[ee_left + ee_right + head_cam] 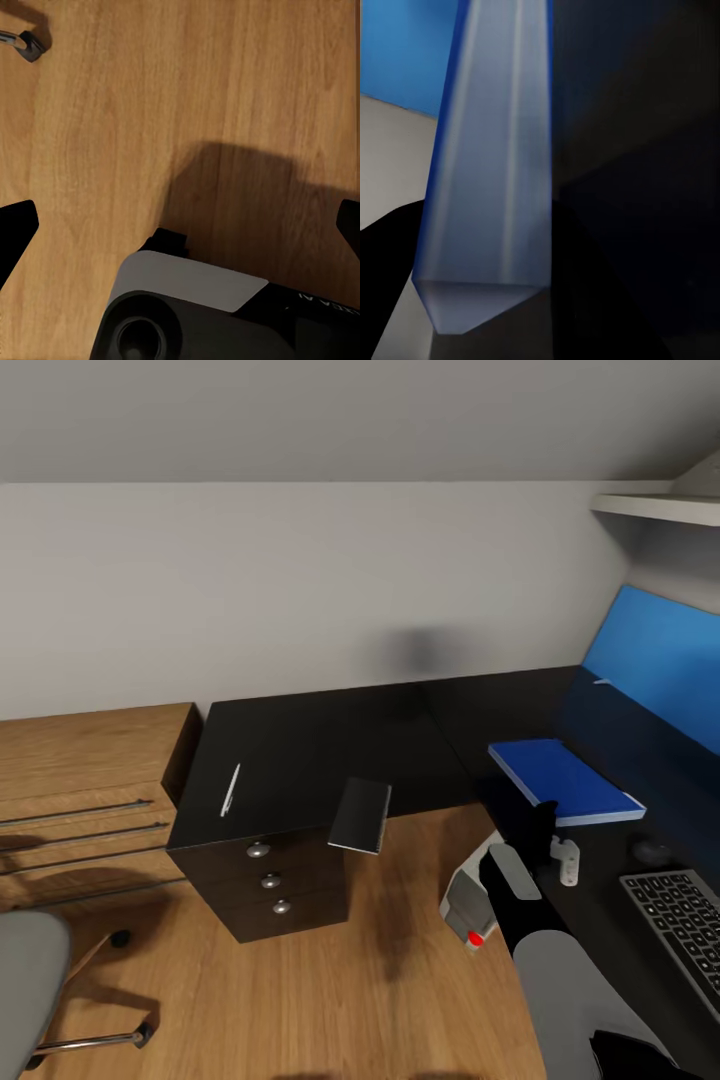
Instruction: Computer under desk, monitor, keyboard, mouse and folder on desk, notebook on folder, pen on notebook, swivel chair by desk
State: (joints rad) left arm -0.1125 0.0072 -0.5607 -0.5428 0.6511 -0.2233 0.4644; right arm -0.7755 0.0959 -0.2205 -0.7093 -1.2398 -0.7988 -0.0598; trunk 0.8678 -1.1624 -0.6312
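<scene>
The blue folder (566, 779) lies on the right wing of the black desk (330, 735). My right gripper (545, 828) is at its near corner, shut on the folder's pale page edge (487, 187). The mouse (652, 850) and the keyboard (682, 922) sit just to the folder's right. The pen (230, 790) rests on the desk above the drawer unit (270, 880). The notebook (361, 815) overhangs the desk's front edge. The computer (468, 905), red light lit, stands under the desk. My left gripper (180, 225) hangs open over the wood floor. The swivel chair (30, 980) is at lower left.
Low light-wood shelving (90, 780) adjoins the desk on the left. The monitor, its screen blue, and a white shelf (660, 508) are at the right. A chair castor (26, 41) shows on the floor, and my own base (195, 315) is below the left gripper.
</scene>
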